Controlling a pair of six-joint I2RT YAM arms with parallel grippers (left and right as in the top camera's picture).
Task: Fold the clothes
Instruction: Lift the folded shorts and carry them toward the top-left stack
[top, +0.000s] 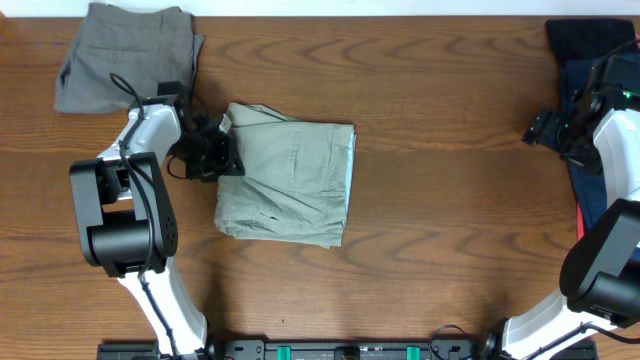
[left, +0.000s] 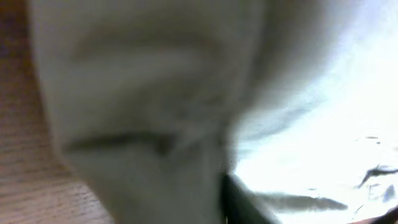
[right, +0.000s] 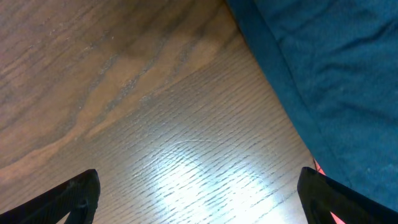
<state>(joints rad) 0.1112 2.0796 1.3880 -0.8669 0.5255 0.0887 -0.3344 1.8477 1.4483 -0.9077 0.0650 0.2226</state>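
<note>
I'm looking at a brown wood-grain table (top: 430, 200) with several garments lying on it. The pale khaki-green shorts (top: 295, 180) lie folded into a rough rectangle left of centre. Darker grey-brown shorts (top: 125, 55) sit at the far left corner, and a navy garment (top: 580, 45) lies along the right edge

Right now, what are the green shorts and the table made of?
The shorts look like soft matte woven cloth, probably cotton: creases and stitched seams show. The table looks like wood or wood-look laminate, smooth, slightly glossy: swirling grain, light glare.
</note>
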